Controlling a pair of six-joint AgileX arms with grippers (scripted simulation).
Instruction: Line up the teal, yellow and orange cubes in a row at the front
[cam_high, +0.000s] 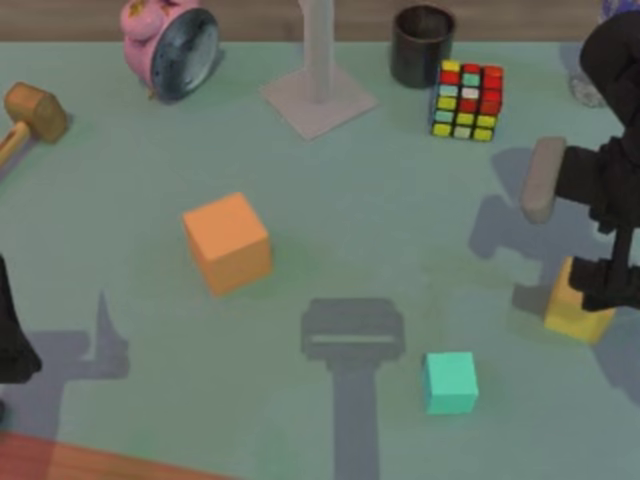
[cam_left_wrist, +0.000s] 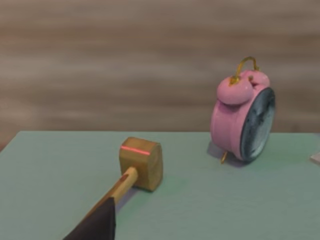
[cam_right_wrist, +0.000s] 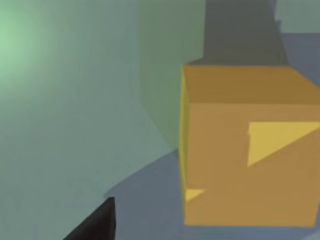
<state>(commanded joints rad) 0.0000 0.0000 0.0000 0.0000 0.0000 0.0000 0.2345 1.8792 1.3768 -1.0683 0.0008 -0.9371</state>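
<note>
**Right hand over the yellow cube at the counter's right edge**

The right hand (cam_high: 603, 285) hangs directly over the yellow cube (cam_high: 574, 312), which sits on the counter (cam_high: 360, 210) at the far right; whether its fingers are spread or pinching cannot be told. The teal cube (cam_high: 450, 382) lies near the front, right of centre. The orange cube (cam_high: 227, 243) rests left of centre, well apart from both. The left arm is parked at the left edge, its wrist view showing a wooden mallet (cam_left_wrist: 141, 163) and a pink alarm clock (cam_left_wrist: 243, 120).
</note>
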